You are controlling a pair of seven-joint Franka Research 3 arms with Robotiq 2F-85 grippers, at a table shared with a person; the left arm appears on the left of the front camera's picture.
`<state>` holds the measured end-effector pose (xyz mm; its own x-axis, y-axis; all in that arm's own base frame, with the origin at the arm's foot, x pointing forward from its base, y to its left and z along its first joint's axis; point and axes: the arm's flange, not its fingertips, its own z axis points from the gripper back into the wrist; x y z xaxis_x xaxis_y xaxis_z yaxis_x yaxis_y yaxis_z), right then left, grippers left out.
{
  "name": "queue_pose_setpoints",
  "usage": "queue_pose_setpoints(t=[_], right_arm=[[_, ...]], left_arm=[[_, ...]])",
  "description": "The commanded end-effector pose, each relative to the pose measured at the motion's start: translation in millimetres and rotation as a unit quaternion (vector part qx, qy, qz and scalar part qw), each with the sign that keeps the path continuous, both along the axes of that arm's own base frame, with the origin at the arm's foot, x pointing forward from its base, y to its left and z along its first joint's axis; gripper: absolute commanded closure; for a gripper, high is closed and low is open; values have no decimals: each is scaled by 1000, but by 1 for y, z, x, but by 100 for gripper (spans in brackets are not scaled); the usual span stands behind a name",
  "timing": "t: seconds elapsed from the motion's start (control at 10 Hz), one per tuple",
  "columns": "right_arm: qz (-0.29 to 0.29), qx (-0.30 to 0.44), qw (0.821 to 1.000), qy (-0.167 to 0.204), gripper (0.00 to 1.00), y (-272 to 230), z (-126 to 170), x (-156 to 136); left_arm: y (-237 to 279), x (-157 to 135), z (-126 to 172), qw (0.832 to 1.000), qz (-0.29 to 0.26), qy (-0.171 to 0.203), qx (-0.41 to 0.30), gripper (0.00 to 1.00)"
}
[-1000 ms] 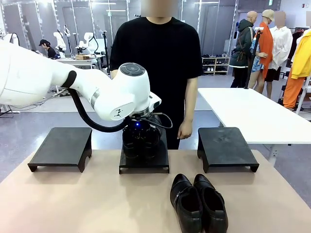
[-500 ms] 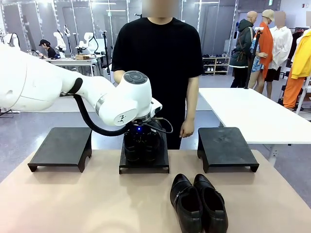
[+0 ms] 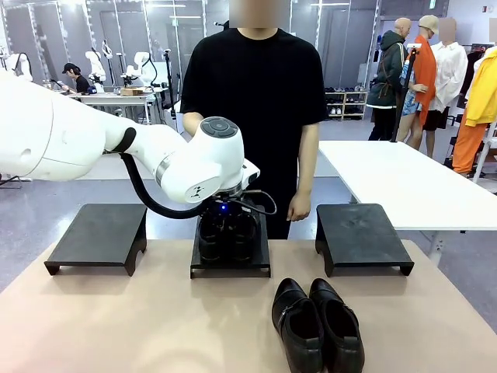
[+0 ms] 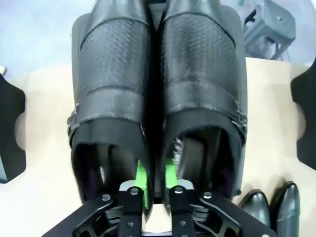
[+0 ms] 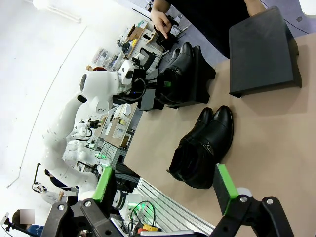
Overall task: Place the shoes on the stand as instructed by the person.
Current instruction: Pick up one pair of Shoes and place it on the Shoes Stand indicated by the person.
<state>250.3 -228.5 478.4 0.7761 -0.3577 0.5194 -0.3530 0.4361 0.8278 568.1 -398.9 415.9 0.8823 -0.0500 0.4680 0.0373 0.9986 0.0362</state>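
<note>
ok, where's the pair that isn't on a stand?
Front view: the loose pair lies on the table, right of centre, nearer the robot than the middle stand and right stand.

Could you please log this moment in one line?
left gripper: astride inner walls of first pair, middle stand, grip unclear | right gripper: open | second pair: on table

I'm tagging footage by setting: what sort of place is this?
Probably a robotics lab: a white robot arm over black stands, a long white table beyond, shoe shelves at the far wall.
</note>
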Motion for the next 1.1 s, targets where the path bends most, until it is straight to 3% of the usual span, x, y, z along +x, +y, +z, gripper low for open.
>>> queue_pose_setpoints(t=[0.0,0.1,0.2,0.3,0.5,0.6,0.7,1.0], right_arm=[[1,2,1000,-12,0,-1,2,0],[1,2,1000,-12,0,-1,2,0],[1,2,1000,-12,0,-1,2,0],[1,2,1000,-12,0,-1,2,0],[1,2,1000,-12,0,-1,2,0],[1,2,1000,-12,0,-1,2,0],[1,2,1000,-12,0,-1,2,0],[1,2,1000,-12,0,-1,2,0]], left_arm=[[-3,3,0,1000,8,-23,2,50],[-3,3,1,1000,9,-23,2,29],[-3,1,4,1000,10,-24,-1,19],[-2,-1,8,1000,14,-22,-5,0],[-1,-5,14,1000,21,-17,-14,0],[0,-8,16,999,23,-18,-15,10],[2,-10,17,999,31,-17,-17,1],[-2,0,17,1000,12,-12,-14,0]])
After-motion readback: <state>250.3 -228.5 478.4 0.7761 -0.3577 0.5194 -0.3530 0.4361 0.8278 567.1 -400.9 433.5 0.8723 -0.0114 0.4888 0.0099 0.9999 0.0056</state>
